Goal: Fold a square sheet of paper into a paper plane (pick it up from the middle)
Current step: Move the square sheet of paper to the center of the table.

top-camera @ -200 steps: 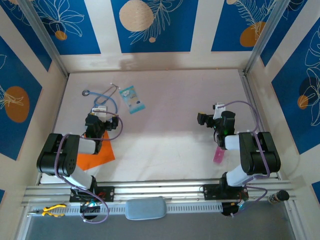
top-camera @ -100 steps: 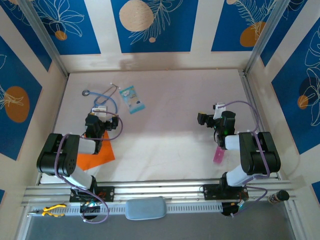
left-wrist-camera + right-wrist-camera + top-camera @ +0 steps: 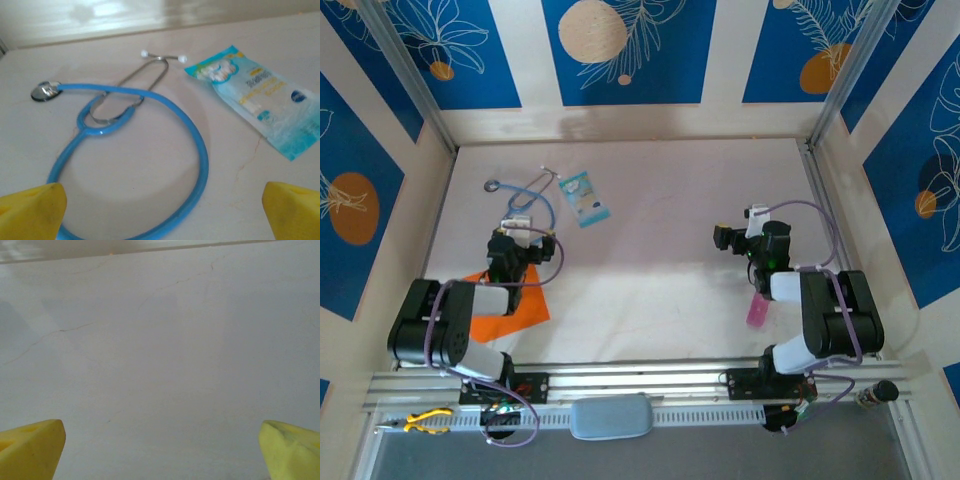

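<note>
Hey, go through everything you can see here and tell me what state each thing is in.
square sheet of paper: flat on the table, not yet folded, partly under the left arm.
left tool: open, empty.
right tool: open, empty.
stethoscope: lying on the table, tube looped.
light-blue packet: lying flat.
pink strip: lying flat beside the right arm.

You see a blue stethoscope (image 3: pixel 202 150) looped flat on the white table (image 3: pixel 660 250) at the far left, a light-blue patterned packet (image 3: pixel 255 100) just beside its earpieces, a small pink flat strip (image 3: pixel 757 310) at the near right, yellow-handled pliers (image 3: pixel 425 421) at the near left corner.
</note>
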